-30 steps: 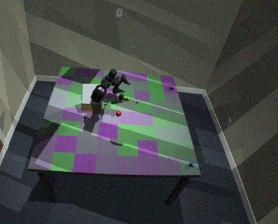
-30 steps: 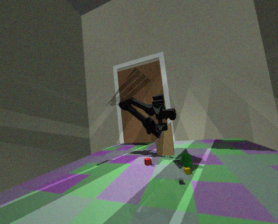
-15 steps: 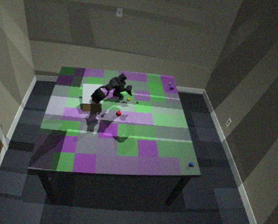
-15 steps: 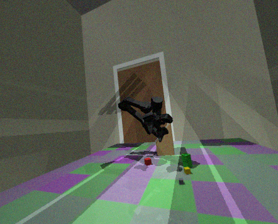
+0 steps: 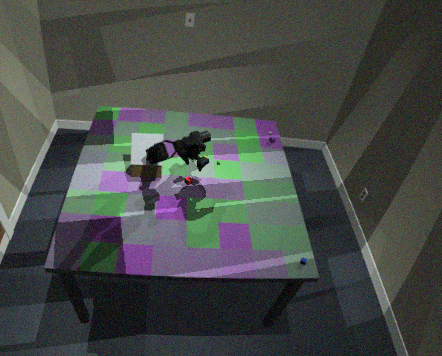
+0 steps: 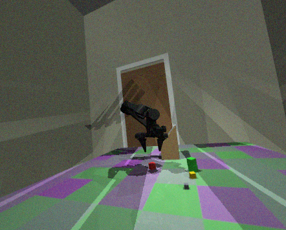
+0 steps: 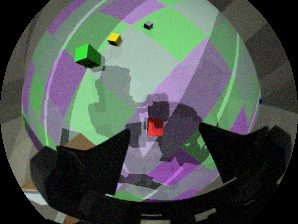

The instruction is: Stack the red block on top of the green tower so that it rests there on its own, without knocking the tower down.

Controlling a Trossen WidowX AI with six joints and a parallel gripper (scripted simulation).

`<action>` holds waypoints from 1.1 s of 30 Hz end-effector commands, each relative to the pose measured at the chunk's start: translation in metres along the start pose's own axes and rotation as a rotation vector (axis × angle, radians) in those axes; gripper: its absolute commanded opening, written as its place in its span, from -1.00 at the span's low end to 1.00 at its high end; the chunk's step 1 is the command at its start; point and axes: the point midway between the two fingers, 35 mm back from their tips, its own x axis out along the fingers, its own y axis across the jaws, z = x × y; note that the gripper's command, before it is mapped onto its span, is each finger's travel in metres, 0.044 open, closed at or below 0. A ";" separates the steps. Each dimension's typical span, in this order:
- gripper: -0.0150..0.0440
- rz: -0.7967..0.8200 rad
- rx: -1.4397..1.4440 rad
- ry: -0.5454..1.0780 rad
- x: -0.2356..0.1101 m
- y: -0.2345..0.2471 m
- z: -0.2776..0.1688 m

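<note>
jaws wide above the red block

i've got the gripper [image 6: 151,149] hanging over the red block [image 6: 152,166], jaws spread wide and holding nothing, because i judge the pick comes first. in the wrist view the block [image 7: 156,127] sits between the two fingers, on the counter [image 6: 171,200], so a straight drop should straddle it. the green tower [image 6: 192,164] stands upright to the left, apart from the block, with a yellow cube [image 6: 192,174] just near of it. that gap gives me room to descend without brushing the tower.
</note>
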 end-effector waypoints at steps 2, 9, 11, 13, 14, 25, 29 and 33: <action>1.00 0.131 0.165 0.127 0.004 -0.003 -0.028; 1.00 0.131 0.165 0.127 0.004 -0.003 -0.028; 1.00 0.131 0.165 0.127 0.005 -0.003 -0.028; 1.00 0.132 0.165 0.126 0.011 -0.002 -0.028; 1.00 0.132 0.165 0.126 0.015 -0.002 -0.028; 1.00 0.129 0.165 0.129 0.049 0.005 -0.033; 1.00 0.129 0.165 0.128 0.052 0.005 -0.033; 1.00 0.130 0.165 0.128 0.058 0.006 -0.033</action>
